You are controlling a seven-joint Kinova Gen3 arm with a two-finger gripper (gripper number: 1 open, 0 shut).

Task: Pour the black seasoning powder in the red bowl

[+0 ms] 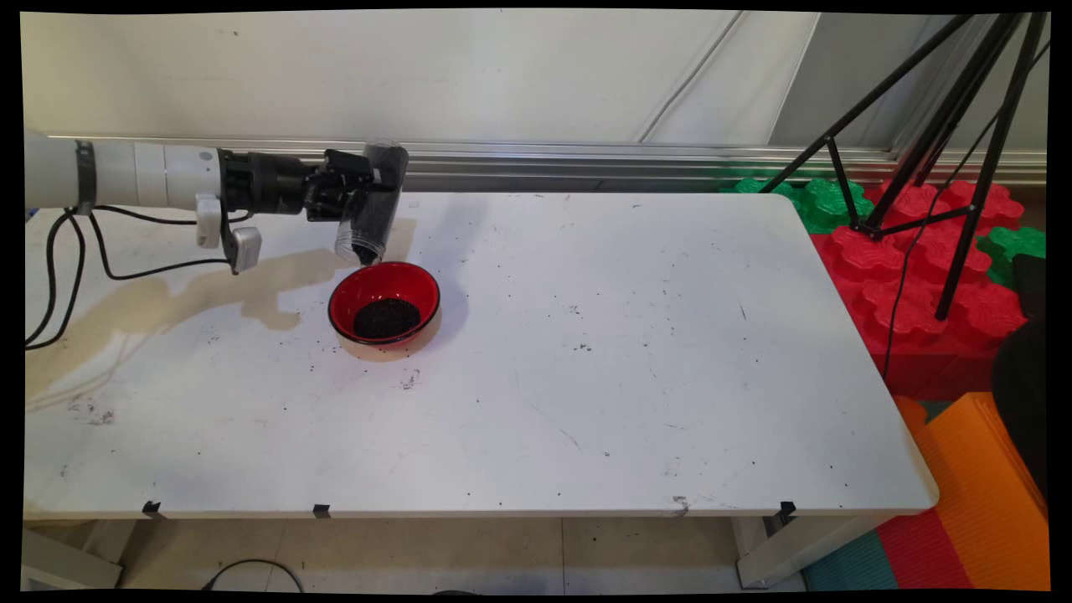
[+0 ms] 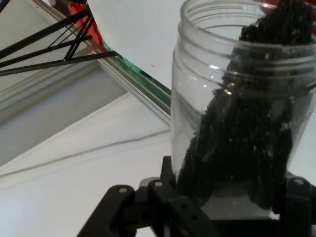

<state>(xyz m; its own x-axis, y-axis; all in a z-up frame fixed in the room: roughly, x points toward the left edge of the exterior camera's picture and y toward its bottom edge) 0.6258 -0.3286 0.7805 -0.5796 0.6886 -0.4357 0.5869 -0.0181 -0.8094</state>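
The gripper has its jaws clamped on the sides of a clear plastic jar, holding it tipped well over with its open mouth pointing down, and that mouth sits just above the far rim of the red bowl, which stands on the white table directly below and a little nearer to the main camera than the jaws. Held like that, I'd judge, so whatever slides out of the jar drops into the bowl rather than onto the tabletop. The jar is see-through with a threaded neck and no lid; in the hand view the dark granules inside have slumped toward the mouth end. A black heap of the same stuff lies in the bowl's bottom, and stray specks dot the table around it.
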